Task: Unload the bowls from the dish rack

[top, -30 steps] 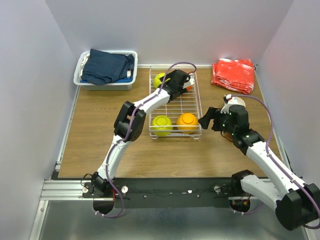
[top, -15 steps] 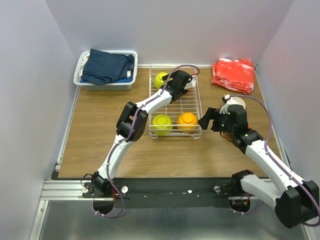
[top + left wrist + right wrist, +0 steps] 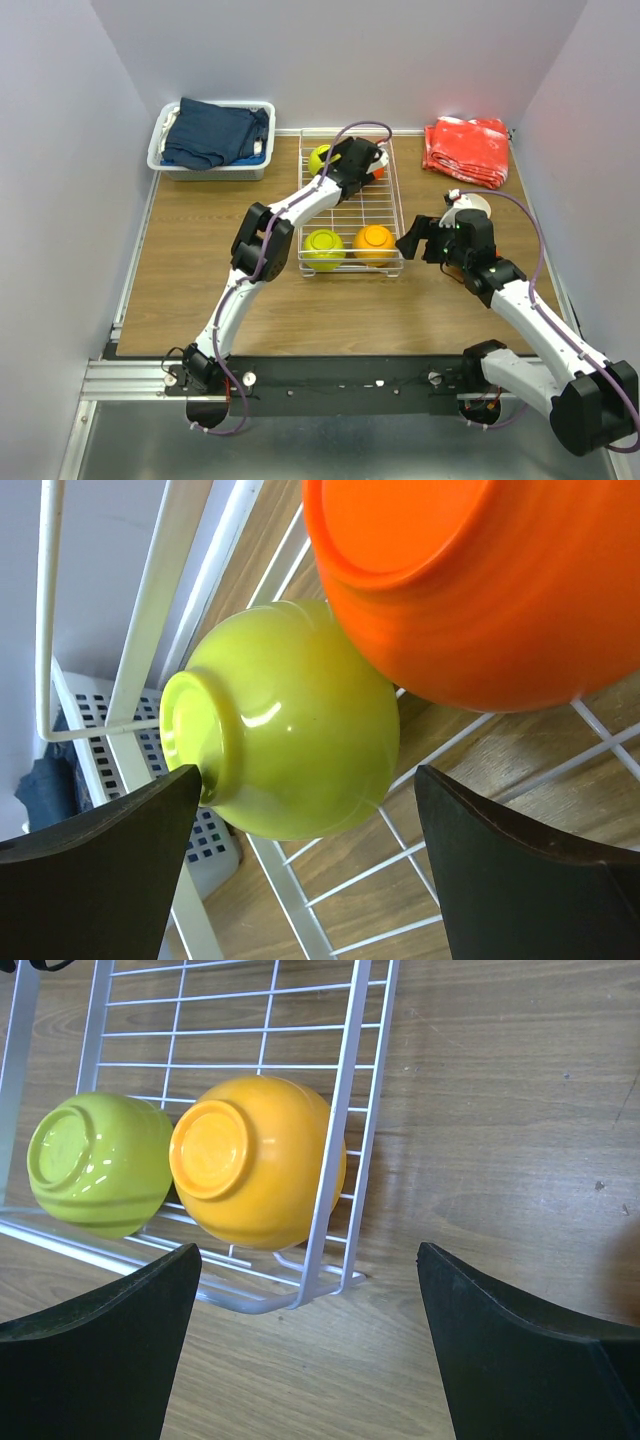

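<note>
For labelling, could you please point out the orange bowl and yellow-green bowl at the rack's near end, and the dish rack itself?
orange bowl (image 3: 255,1165), right wrist view, its side.
yellow-green bowl (image 3: 100,1165), right wrist view, its side.
dish rack (image 3: 368,205), top view, bare grid floor.

Sitting upside down at white dish rack's (image 3: 352,212) lower end: yellow-green bowl (image 3: 323,250), orange bowl (image 3: 375,243); second yellow-green bowl (image 3: 319,158), red-orange bowl (image 3: 480,590) crowding its top end.

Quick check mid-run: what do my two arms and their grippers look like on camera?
Both the left arm and right arm have white links, black joint housings and a purple cable looped alongside. The left gripper and right gripper have broad, dark, matte fingers.
</note>
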`<state>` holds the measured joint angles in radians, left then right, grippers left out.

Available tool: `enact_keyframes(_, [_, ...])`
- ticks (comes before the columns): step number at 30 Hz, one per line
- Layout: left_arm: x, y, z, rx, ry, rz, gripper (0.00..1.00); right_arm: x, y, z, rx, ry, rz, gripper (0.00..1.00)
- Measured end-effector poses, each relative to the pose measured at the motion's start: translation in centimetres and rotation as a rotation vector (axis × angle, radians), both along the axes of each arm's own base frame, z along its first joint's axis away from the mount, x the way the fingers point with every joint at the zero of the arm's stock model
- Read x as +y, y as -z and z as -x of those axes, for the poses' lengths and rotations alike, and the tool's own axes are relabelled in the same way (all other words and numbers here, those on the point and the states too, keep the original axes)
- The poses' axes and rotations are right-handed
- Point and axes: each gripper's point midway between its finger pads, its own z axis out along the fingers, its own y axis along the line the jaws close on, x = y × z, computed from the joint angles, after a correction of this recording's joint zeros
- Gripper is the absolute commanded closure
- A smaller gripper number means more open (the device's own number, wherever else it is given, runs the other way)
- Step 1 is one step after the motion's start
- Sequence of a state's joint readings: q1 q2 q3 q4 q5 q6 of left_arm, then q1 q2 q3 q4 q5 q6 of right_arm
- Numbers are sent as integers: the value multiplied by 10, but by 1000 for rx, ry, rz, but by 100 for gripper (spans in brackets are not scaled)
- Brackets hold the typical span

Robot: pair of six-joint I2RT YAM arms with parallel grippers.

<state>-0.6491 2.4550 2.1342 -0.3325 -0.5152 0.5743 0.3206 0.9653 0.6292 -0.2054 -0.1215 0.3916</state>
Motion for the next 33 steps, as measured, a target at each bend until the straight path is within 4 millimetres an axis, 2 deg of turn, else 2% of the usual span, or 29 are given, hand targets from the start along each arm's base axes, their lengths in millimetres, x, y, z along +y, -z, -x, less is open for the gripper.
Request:
enact_keyframes(5, [0,-5,-1,-12,-31,55,3,0,0,0,0,0,0,3])
enact_keyframes(12, [-8,-39,-11,-108,-59,183,4,0,0,0,1,0,0,3])
enact_keyframes(15, [-10,-47,-15,-136,-62,213,4,0,1,0,4,0,1,3])
enact_keyframes(23, [-10,-41,-15,-129,-64,211,4,0,1,0,4,0,1,3])
enact_keyframes(29, [-8,-10,-12,-72,-67,165,4,0,1,0,4,0,1,3])
enact_keyframes(33, [-6,-2,-12,-63,-68,144,4,0,2,0,5,0,1,3])
